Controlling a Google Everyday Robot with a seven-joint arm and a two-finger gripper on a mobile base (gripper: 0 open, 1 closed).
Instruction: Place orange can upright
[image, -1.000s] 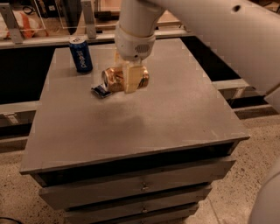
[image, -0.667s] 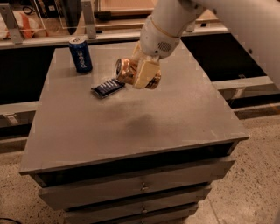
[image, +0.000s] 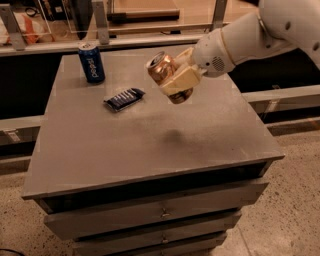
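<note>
The orange can (image: 162, 69) is a shiny golden-orange drink can held in the air above the middle back of the grey tabletop (image: 150, 140). It is tilted, its silver top pointing up and to the left. My gripper (image: 176, 81) comes in from the upper right on a white arm and is shut on the can, with cream fingers (image: 181, 79) across its body. The can's lower end shows below the fingers. A faint shadow lies on the table beneath it.
A blue Pepsi can (image: 91, 61) stands upright at the table's back left. A flat dark blue snack wrapper (image: 124, 98) lies left of the held can. The table is a drawer cabinet (image: 160, 215). A railing and shelves run behind it.
The arm has swung from above to the right side, lifting the can higher and rightward off the table, away from the wrapper. The can has turned from lying sideways to tilted.
</note>
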